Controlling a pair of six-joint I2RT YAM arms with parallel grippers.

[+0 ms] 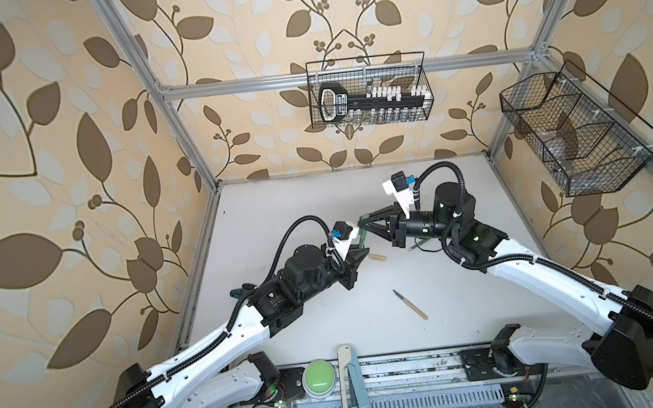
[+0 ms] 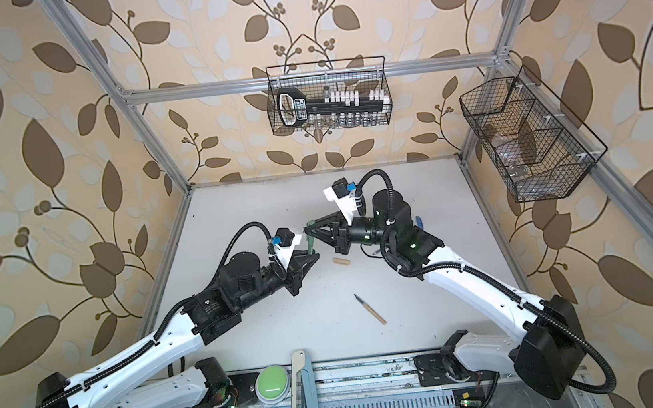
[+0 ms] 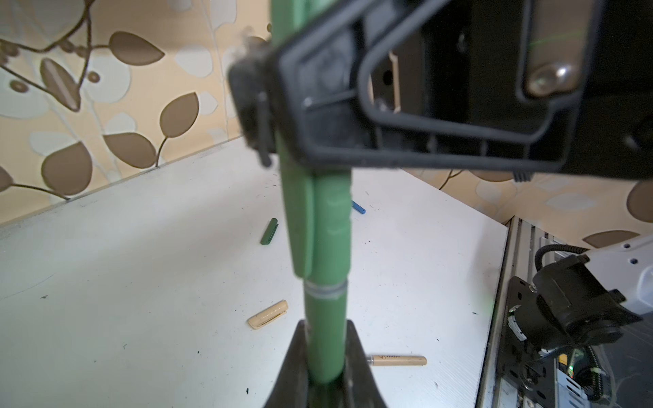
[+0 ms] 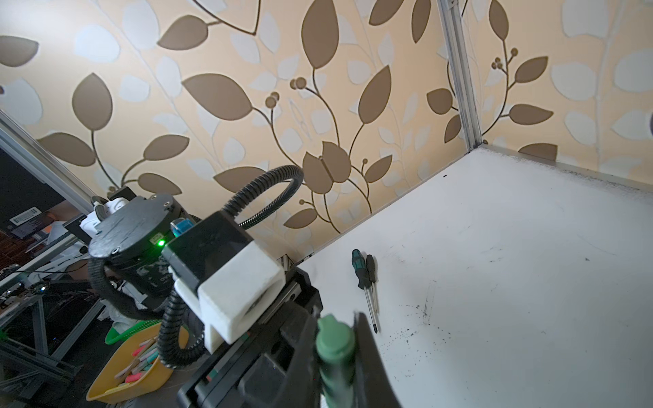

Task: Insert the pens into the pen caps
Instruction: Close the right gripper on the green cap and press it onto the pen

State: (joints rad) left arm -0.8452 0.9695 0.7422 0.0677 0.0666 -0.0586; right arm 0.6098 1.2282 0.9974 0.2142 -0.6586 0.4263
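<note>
— Containers?
— Wire basket (image 1: 367,58) on the wall far beyond both pincers: one black tool with white blocks (image 1: 371,101). Side wire basket (image 1: 607,181): contents unclear.
— Pincers?
— My left pincer (image 3: 325,339): clamped on one dark green pen (image 3: 324,307). My right pincer (image 4: 335,332): closed around one green cap (image 4: 334,344), seated over that pen's end.
— Loose on the worktop (image 1: 329,317)?
— One tan cap (image 1: 377,256) just beside my left pincer. One tan pen (image 1: 411,305) well nearer me than both pincers. One second green cap (image 3: 269,231). One blue piece (image 3: 358,207), pen or cap I cannot tell. Two screwdrivers (image 4: 358,268) past my right pincer.
</note>
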